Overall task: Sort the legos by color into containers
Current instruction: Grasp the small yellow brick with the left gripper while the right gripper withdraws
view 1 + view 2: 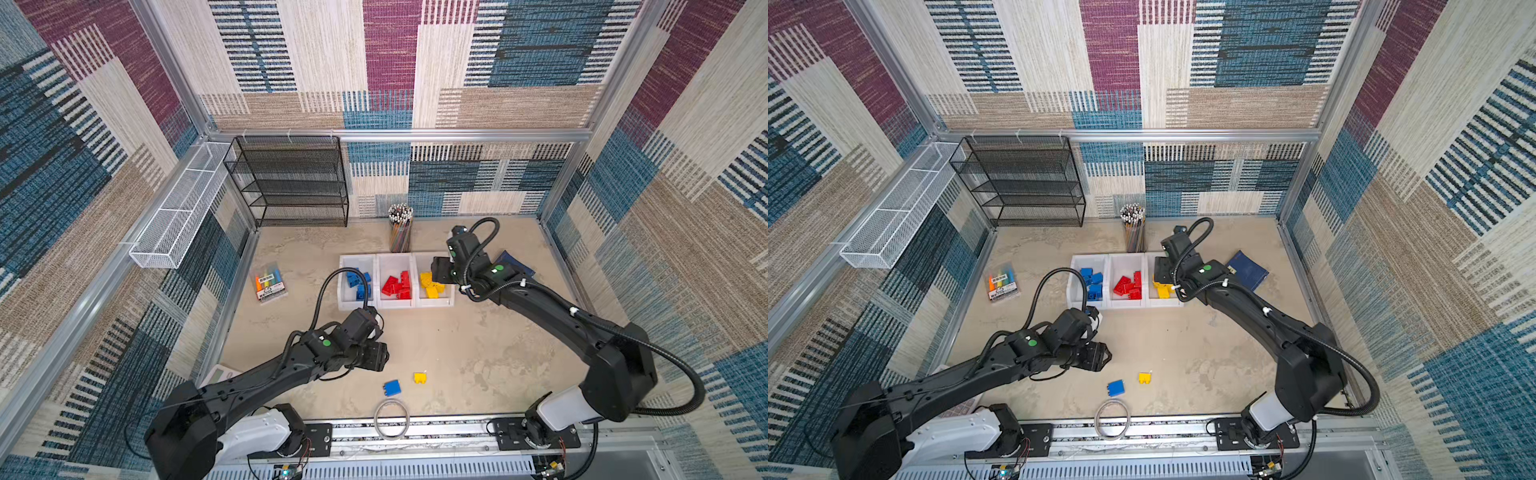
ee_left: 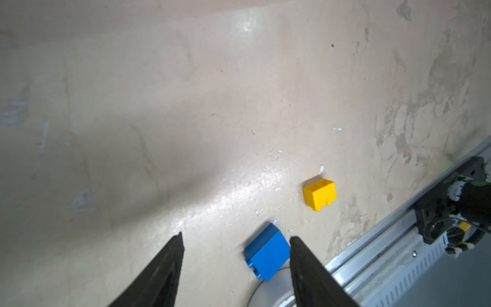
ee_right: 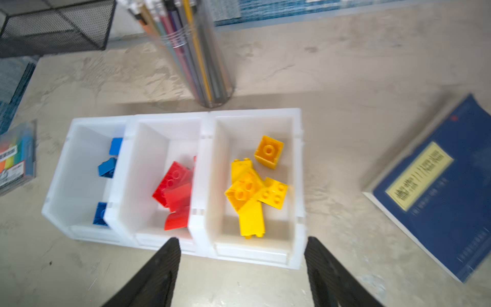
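**Two loose bricks on table, both grippers apart and empty**

Three white bins stand in a row mid-table, side walls touching. Going left to right in both top views:
- the left bin (image 3: pixel 77 164) holds the blue legos (image 1: pixel 363 286)
- the middle bin (image 3: pixel 148 154) holds the red legos (image 1: pixel 397 284)
- the right bin (image 3: pixel 252 125) holds the yellow legos (image 3: pixel 247 191)

Two bricks are not yet binned. The loose blue brick (image 1: pixel 392 387) and the loose yellow brick (image 1: pixel 420 377) lie on the table near the front rail, close together but not touching. The blue one is on its side. The yellow one shows its hollow underside.

The left gripper (image 2: pixel 236 236) hangs near the loose bricks, jaws apart, holding nothing. In the left wrist view the blue brick shows between the fingers, close to one. In both top views the gripper and the brick are apart.

The right gripper (image 3: pixel 242 239) is over the front lip of the right bin, jaws apart, empty.

Other items:
- pencil cup (image 1: pixel 401 232) just behind the bins
- highlighter pack (image 1: pixel 269 284) left of the bins
- blue book (image 3: pixel 438 186) right of the bins
- black mesh rack (image 1: pixel 291 183) against the back wall
- white wire basket (image 1: pixel 178 216) on the left wall
- cable coil (image 1: pixel 391 419) at the front edge
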